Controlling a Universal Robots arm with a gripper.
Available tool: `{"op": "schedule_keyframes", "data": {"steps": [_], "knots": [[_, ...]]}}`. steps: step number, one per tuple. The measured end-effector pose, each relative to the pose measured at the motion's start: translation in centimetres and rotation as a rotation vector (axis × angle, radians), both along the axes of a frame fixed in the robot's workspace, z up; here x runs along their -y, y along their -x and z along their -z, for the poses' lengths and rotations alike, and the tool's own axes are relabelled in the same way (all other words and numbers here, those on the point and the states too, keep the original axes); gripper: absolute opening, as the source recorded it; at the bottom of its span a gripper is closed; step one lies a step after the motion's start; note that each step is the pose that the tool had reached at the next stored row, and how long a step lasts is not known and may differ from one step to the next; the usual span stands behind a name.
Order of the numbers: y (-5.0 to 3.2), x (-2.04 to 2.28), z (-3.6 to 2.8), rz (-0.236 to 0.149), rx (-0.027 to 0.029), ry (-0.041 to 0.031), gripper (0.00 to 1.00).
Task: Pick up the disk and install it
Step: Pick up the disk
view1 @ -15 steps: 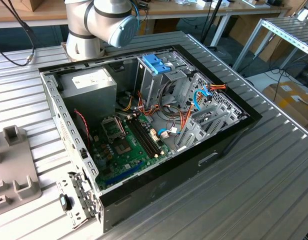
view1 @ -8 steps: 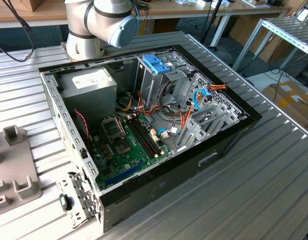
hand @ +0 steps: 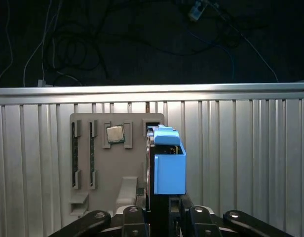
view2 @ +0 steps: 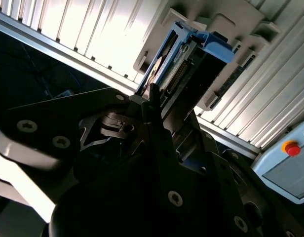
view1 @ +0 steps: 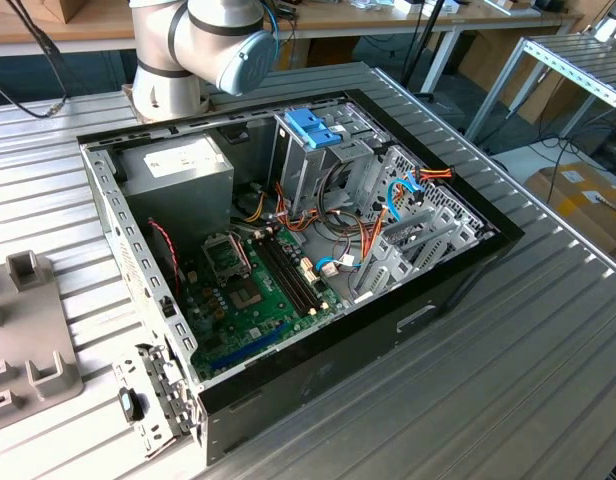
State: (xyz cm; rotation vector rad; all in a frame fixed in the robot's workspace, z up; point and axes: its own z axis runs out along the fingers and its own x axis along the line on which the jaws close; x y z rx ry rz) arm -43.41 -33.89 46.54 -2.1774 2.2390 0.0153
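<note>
Blue-framed disk (hand: 169, 168) hangs on edge in the air above the grey holder (hand: 112, 168) on the ribbed tabletop (hand: 241, 158), leaving both flat faces reachable; the gripper (hand: 160, 210) is narrowed onto them, apparently clamping it.

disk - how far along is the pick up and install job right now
Done: the gripper appears to have its jaws closed on the disk, which is held in the air above the grey tray in both wrist views. In hand: the disk; it has lifted off the tray. Left: the install, since the disk is in the gripper, not in the open case or its cage.
</note>
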Motion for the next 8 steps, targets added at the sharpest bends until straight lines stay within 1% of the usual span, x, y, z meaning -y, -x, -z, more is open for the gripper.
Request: {"op": "schedule_keyframes", "data": {"steps": [6,7,8], "knots": [[0.00,0.00,-0.76,0.000,0.0000,0.0000,0.35],[0.00,0.00,-0.97,0.000,-0.0001,0.0000,0.35],[0.00,0.00,-0.98,0.000,0.0000,0.0000,0.35]]}}
